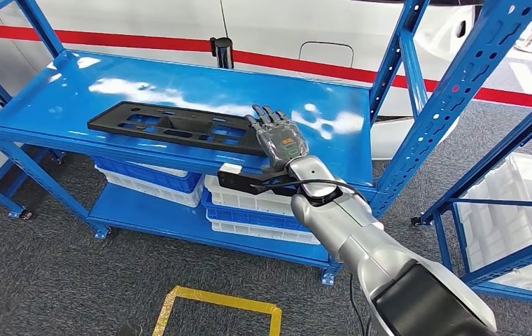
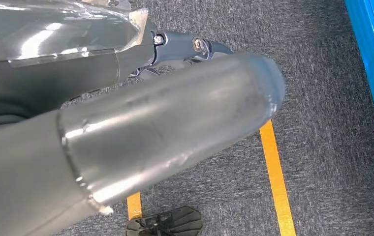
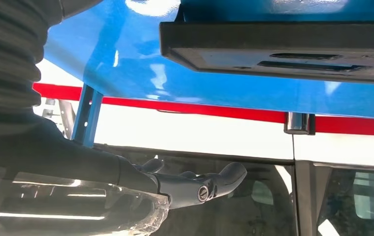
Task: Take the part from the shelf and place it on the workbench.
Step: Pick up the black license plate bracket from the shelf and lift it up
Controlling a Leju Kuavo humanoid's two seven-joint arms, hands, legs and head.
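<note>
The robot's right hand (image 1: 281,138) reaches out over the blue shelf (image 1: 53,91) with its fingers stretched forward and slightly apart, holding nothing, just above the near end of a long flat black part (image 1: 172,127) that lies flat on the shelf top and extends away to the hand's left. The left hand (image 2: 185,46) hangs low over grey carpet; it is open. This looks like the reaching step, and the next move probably calls for lowering the fingers around the part's end and closing firmly before lifting it.
</note>
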